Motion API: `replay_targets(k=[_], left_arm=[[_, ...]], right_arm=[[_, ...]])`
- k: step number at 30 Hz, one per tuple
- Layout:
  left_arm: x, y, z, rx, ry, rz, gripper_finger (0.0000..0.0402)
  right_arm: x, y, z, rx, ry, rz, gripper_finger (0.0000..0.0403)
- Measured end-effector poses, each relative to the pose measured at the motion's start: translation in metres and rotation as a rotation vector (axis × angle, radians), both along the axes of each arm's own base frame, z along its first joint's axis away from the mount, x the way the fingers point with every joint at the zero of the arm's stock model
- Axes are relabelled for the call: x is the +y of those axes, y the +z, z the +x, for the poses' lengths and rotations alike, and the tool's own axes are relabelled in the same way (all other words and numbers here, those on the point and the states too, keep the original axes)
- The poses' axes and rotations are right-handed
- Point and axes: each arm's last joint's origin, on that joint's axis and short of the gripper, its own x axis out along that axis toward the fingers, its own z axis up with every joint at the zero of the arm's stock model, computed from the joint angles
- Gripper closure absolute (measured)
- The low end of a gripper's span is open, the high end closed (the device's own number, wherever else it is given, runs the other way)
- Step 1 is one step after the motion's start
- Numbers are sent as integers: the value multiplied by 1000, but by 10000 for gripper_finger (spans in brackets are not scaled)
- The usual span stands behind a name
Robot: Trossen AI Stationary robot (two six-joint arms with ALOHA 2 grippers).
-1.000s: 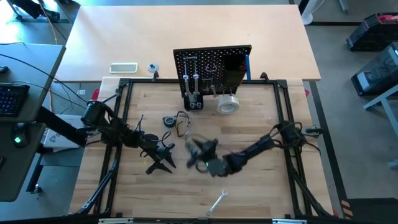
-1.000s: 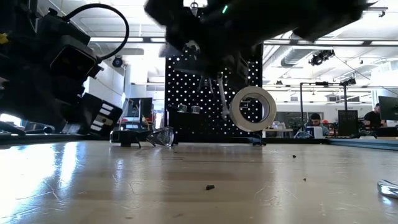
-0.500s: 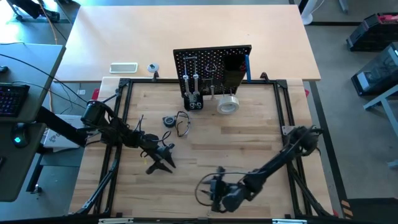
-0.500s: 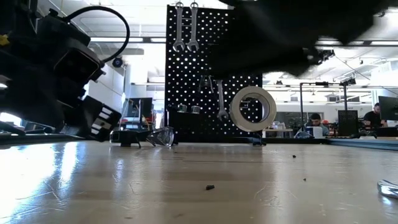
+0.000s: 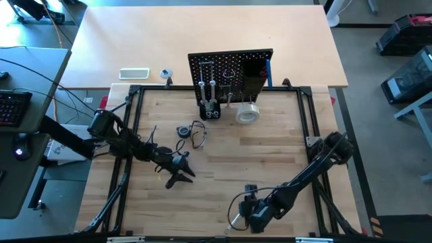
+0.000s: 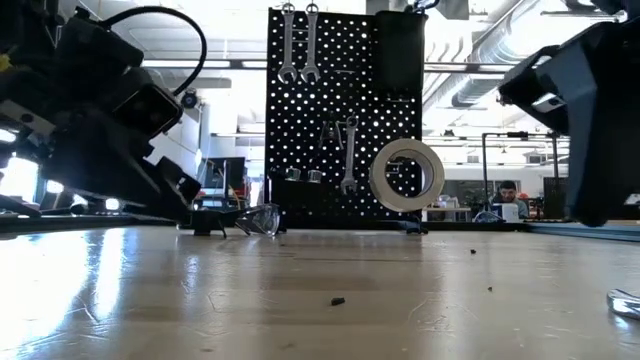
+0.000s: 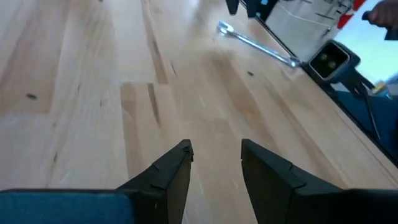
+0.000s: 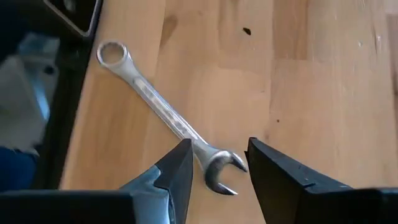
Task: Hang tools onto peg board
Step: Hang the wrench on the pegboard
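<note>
The right gripper (image 8: 214,165) is hovering with its jaws open and empty over the open-ended head of a silver wrench (image 8: 163,117) lying flat near the bench (image 5: 270,155) front edge. Picking up seems to be the step in hand; next it likely needs lowering and closing. The left gripper (image 7: 214,162), jaws parted, is waiting mid-bench. The peg board (image 5: 231,71) is standing at the back, already holding wrenches and a tape roll (image 6: 407,174). The small tools (image 5: 191,131) beside it are hard to identify.

Wrenches (image 6: 297,42) and a tape roll (image 6: 407,174) hang on the upright peg board (image 6: 330,110).
</note>
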Motion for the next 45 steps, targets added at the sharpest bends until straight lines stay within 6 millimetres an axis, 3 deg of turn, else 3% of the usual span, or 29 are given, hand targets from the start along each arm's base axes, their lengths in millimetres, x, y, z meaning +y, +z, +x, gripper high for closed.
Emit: replay_targets(k=[9,24,37,45], left_arm=[[-6,9,15,-54,99,20,269],[-22,17,26,-114,219,81,269],[-53,6,46,-104,182,83,269],[-75,-2,66,-113,130,69,269]], right_arm=[[-4,-5,-2,68,196,-50,256],[-9,-6,3,37,336,-151,256],[-10,-32,18,63,482,-102,258],[-23,-41,25,105,357,-132,322]])
